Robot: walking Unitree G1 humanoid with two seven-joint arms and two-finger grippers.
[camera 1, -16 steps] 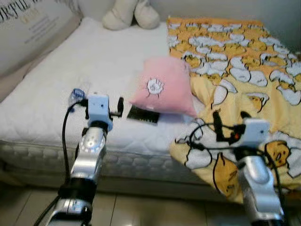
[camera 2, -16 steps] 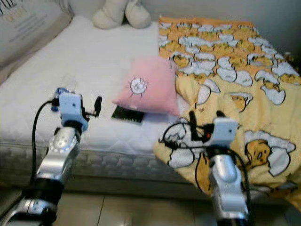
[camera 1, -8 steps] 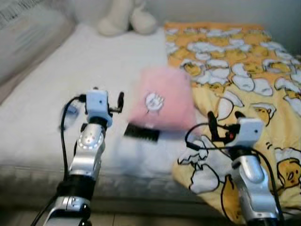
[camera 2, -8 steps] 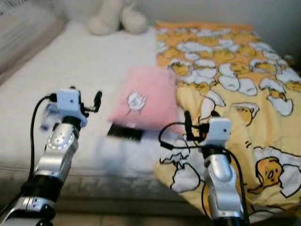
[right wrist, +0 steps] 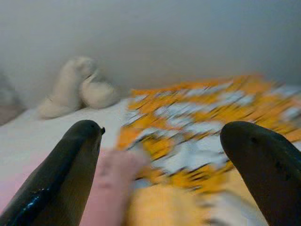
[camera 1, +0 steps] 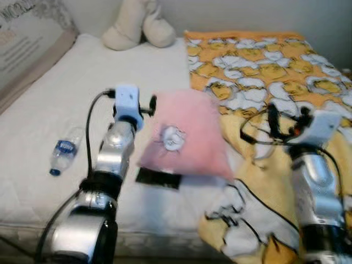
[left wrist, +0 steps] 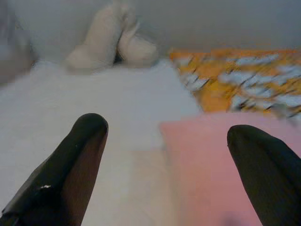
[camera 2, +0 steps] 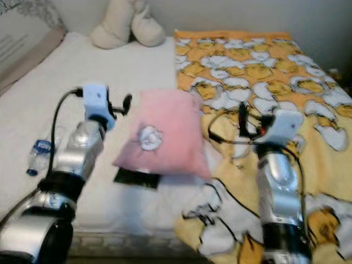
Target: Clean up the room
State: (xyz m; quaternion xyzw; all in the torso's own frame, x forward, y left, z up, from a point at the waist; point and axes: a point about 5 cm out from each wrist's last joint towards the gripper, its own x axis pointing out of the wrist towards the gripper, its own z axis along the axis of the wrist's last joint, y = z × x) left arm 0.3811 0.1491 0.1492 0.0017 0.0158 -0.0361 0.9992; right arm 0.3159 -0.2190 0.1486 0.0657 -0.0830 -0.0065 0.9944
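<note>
Left eye view: white mattress (camera 1: 66,110), seemingly quilted

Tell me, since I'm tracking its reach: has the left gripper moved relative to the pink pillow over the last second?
Yes. The left gripper, open, was short of the pink pillow a second ago; now it sits farther up the bed at the pillow's left edge.

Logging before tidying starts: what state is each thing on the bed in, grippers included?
Pillow: lying flat over the black item.
Black item: partly covered.
Bottle: on its side.
Blanket: spread, rumpled at the near edge.
Plush: at the wall.
Left gripper: open.
Right gripper: open.
</note>
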